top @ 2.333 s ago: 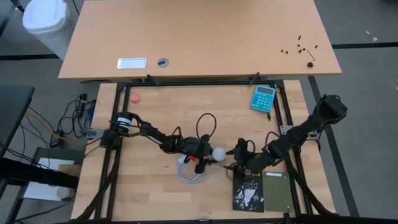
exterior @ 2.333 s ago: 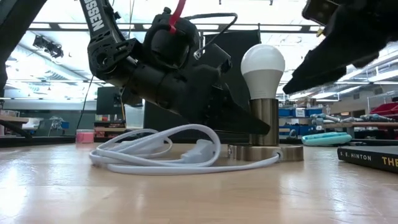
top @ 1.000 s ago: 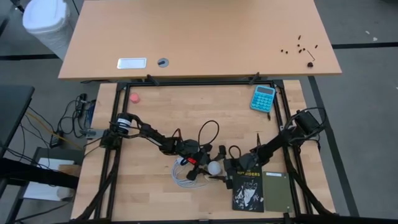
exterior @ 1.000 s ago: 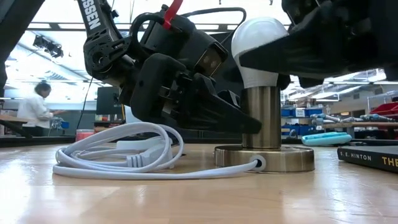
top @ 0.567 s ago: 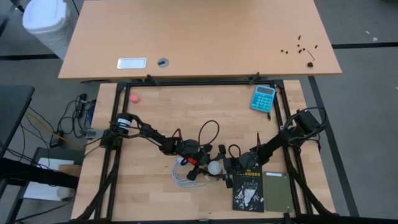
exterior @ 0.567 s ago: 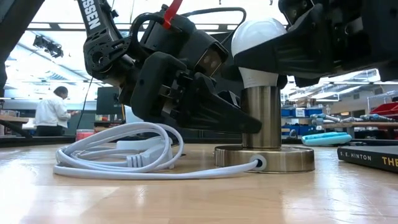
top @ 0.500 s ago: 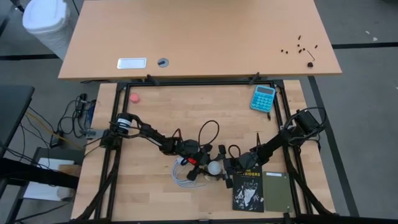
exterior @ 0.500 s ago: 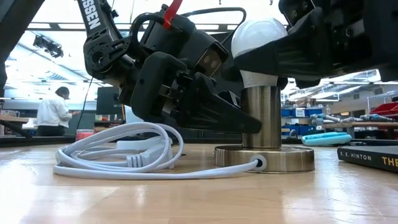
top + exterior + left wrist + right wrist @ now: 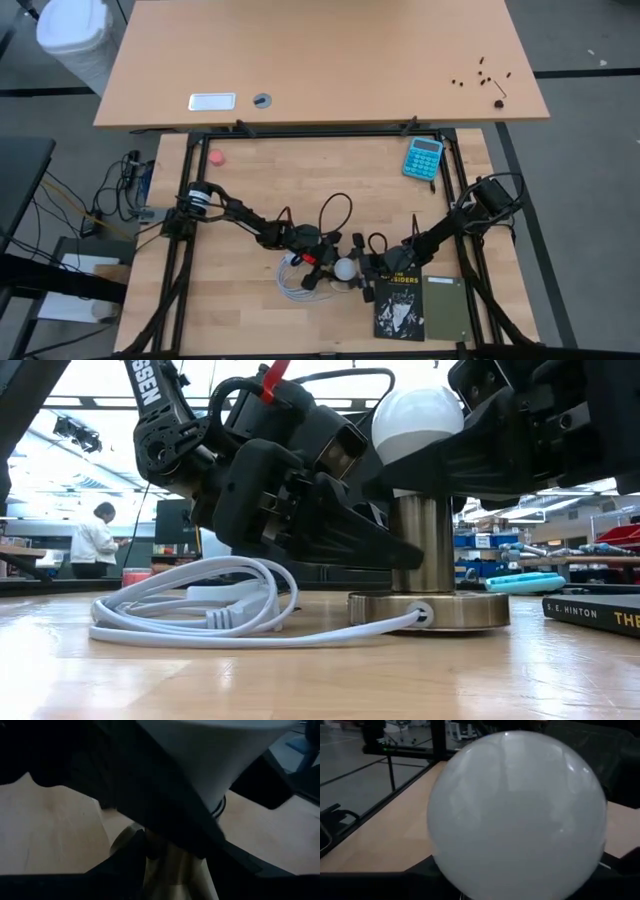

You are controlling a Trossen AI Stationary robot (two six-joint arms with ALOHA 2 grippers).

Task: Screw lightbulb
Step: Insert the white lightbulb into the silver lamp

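The lightbulb (image 9: 418, 422) is standing upright on top of a brass-coloured lamp socket (image 9: 423, 550), its white globe filling the right wrist view (image 9: 517, 815). The socket is rising from a round metal base (image 9: 430, 611) that is resting on the wooden table (image 9: 250, 195).

The right tool (image 9: 360, 275) is reaching in at the bulb, its dark fingers (image 9: 470, 455) sitting narrowly against the bulb's lower half, just above the socket, but not yet gripping it. The left tool (image 9: 322, 258) is pressing in low on the other side of the socket, its fingers (image 9: 350, 530) closed around the socket's column beneath the bulb, as the left wrist view suggests.

A coiled white cable (image 9: 195, 610) is lying on the table beside the socket's base, one end running into that base. A dark book (image 9: 400, 308) is lying just beyond the socket on the right tool's side, and a blue calculator (image 9: 423, 157) is sitting well apart from the socket, toward the table's far edge. A person (image 9: 95, 540) is standing in the room far behind the socket.
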